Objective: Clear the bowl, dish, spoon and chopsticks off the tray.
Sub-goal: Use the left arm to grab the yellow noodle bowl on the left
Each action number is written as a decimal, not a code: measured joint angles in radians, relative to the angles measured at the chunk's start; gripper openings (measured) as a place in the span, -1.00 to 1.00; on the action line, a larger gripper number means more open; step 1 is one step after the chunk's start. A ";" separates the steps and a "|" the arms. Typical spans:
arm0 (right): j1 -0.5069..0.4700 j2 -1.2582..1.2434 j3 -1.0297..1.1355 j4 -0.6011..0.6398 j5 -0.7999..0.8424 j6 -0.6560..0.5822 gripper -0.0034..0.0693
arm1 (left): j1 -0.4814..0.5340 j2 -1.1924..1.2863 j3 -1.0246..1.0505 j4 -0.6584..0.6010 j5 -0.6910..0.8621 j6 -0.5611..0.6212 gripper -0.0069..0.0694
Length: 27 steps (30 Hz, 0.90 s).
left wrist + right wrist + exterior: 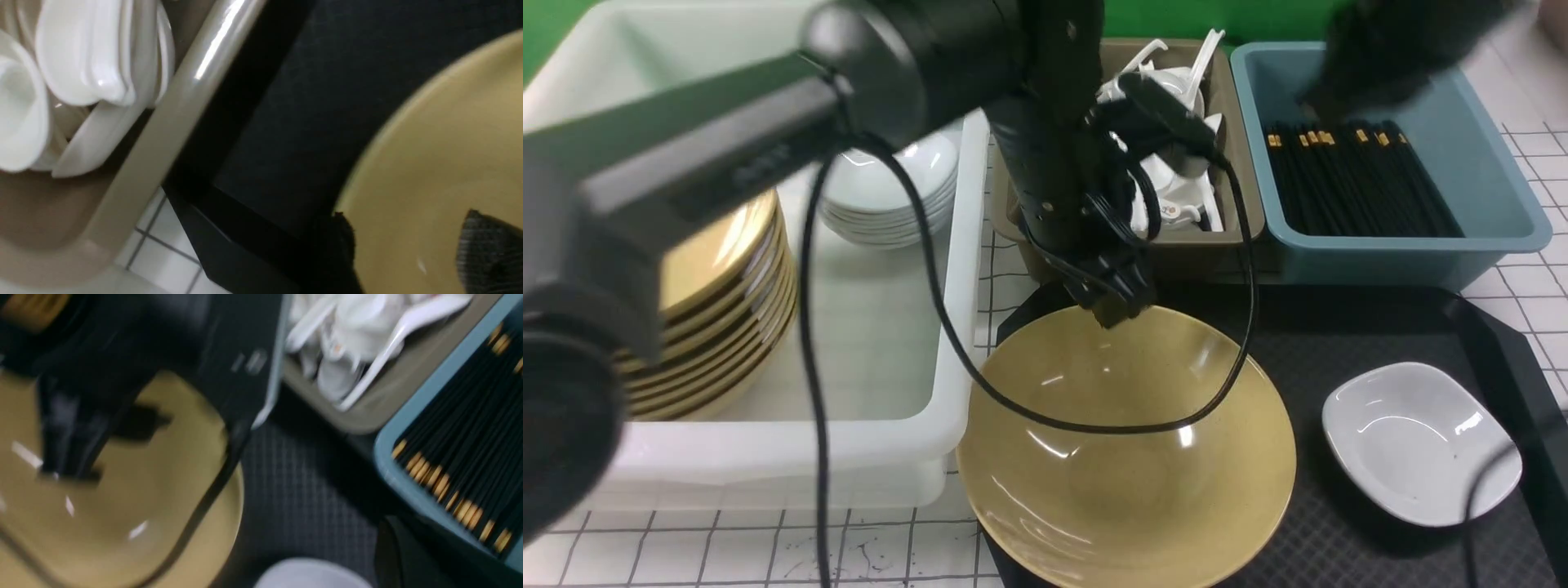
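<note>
Tiled tabletop (pixel 768 547), black tray (pixel 1339 343): glossy, slippery, breakable bowl (pixel 1127 457), probably best pinched at far rim, astride it spread left gripper (pixel 1123 309); right gripper (pixel 1347 82) pressed together.

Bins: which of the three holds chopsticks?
The blue bin, on the right, lined with black chopsticks. The brown bin in the middle holds white spoons; the white bin on the left holds bowls and dishes.
</note>
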 joint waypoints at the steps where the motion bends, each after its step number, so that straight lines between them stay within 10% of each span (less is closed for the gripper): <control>1: 0.000 -0.013 0.029 0.000 0.000 -0.001 -0.81 | 0.000 0.012 -0.001 0.010 -0.012 -0.003 0.20; 14: 0.000 -0.039 0.148 0.001 -0.005 -0.005 -0.80 | 0.000 0.118 -0.004 -0.011 -0.036 -0.009 0.29; 27: 0.005 -0.061 0.148 0.001 -0.008 -0.022 -0.80 | 0.006 0.065 -0.010 -0.124 0.098 -0.101 -0.75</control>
